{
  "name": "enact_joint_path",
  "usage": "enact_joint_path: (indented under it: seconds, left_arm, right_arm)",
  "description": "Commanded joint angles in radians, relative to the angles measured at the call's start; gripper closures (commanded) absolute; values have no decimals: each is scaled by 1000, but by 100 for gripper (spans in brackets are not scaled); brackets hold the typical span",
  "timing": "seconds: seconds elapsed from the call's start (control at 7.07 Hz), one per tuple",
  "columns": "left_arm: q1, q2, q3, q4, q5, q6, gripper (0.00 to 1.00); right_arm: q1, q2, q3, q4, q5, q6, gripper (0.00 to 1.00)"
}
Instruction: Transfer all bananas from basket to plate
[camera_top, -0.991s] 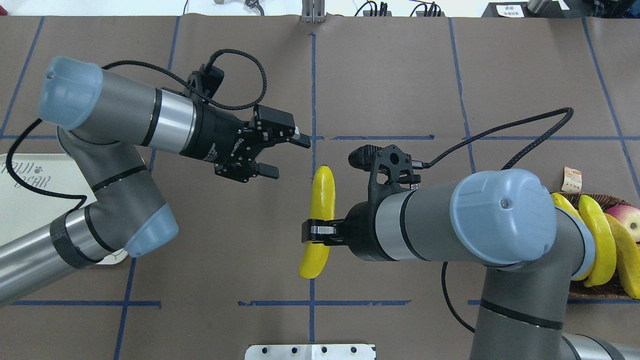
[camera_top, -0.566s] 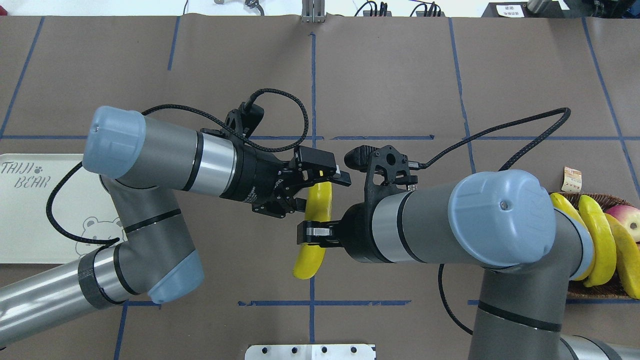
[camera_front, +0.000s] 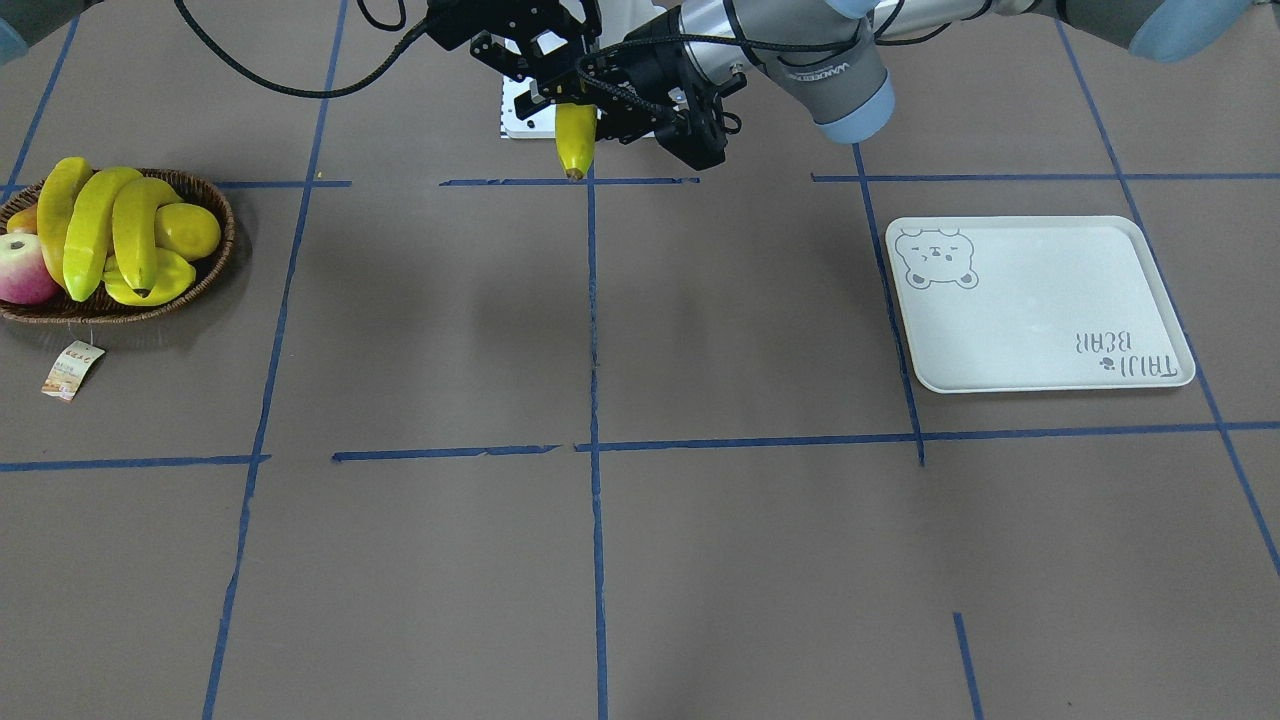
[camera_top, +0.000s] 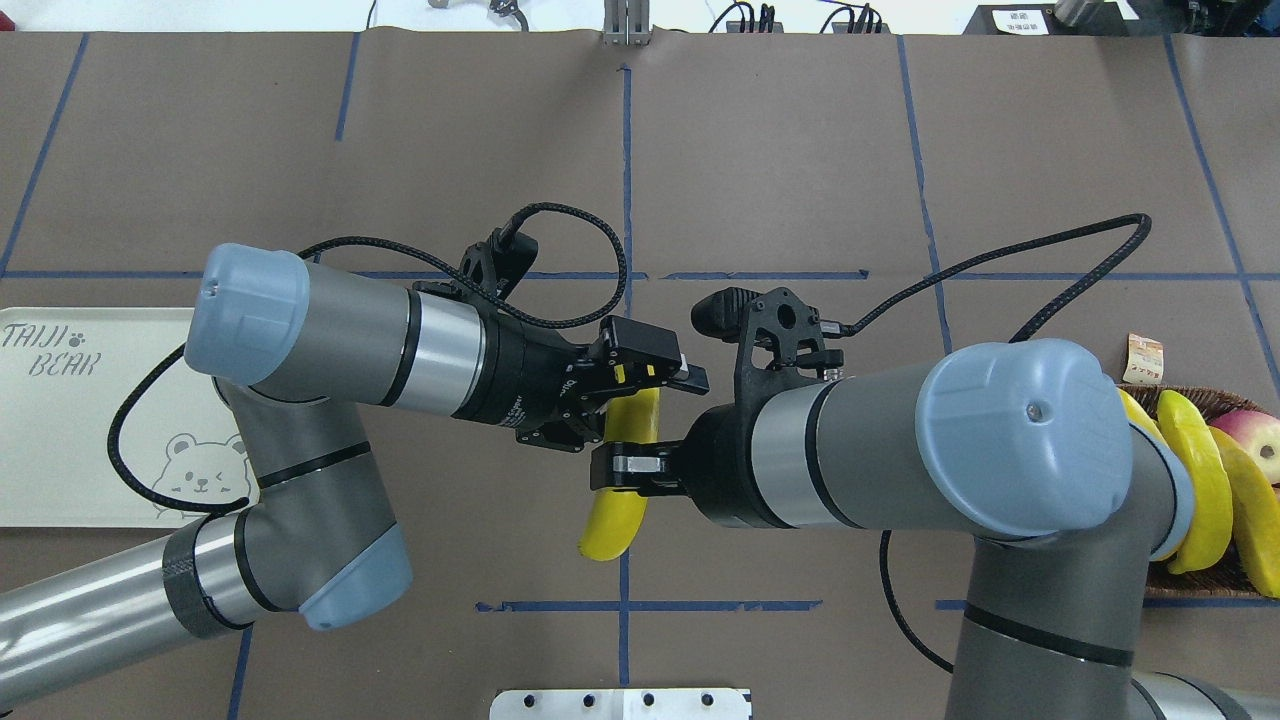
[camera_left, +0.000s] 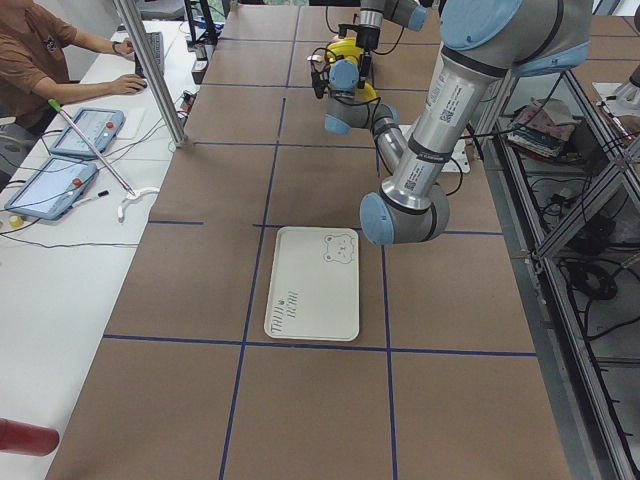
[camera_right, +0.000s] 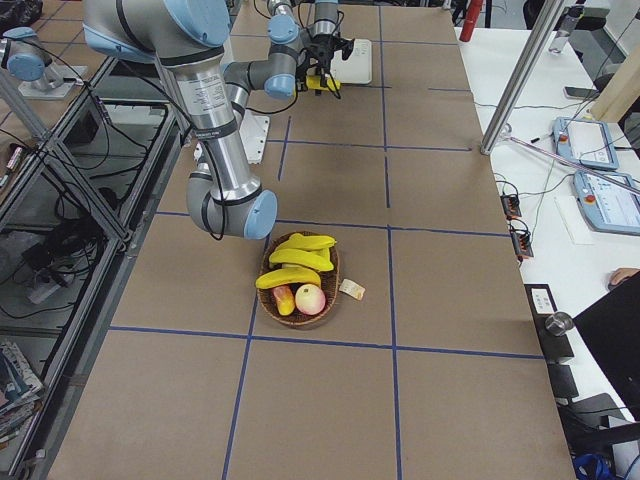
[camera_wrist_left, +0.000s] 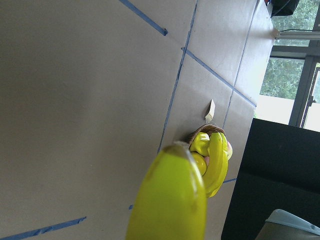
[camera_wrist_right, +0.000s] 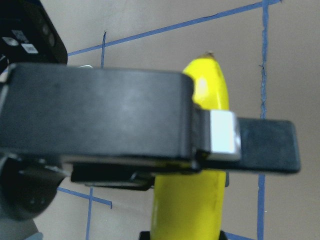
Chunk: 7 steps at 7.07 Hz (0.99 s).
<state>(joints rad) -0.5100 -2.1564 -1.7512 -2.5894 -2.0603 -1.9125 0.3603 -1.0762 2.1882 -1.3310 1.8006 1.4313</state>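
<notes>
Yellow, glossy, dark-tipped banana (camera_front: 576, 145) up in the air over the centre tape line (camera_front: 593, 330), front view; three more bananas (camera_front: 95, 230) lying in the wicker basket (camera_front: 224, 245), well apart from the plate (camera_front: 1040, 300). Overhead alone: right gripper (camera_top: 612, 470) pinching mid-banana, left gripper (camera_top: 640, 405) straddling its far end, squeeze impossible to tell. Right wrist: finger (camera_wrist_right: 265, 145) pressed across peel.

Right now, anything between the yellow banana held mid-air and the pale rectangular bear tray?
The left gripper and arm. The glossy yellow banana, clamped in the right gripper with the left gripper at its other end, hangs over bare brown paper. The stretch of paper to the pale grey-white rectangular plate is bare, and the plate holds nothing.
</notes>
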Motion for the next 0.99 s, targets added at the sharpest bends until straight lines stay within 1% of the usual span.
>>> enact_joint_path:
  seconds: [0.0, 0.57, 0.71, 0.85]
  left_arm:
    - [-4, 6, -1, -2, 0, 7, 13]
    - [-7, 9, -8, -3, -1, 7, 18]
    - [-7, 9, -8, -3, 0, 7, 23]
    - [-8, 9, -8, -5, 0, 7, 42]
  right_arm:
    - [2, -8, 8, 3, 2, 0, 97]
    - [0, -10, 7, 1, 0, 0, 97]
    - [0, -10, 7, 1, 0, 0, 97]
    - [0, -11, 7, 1, 0, 0, 97]
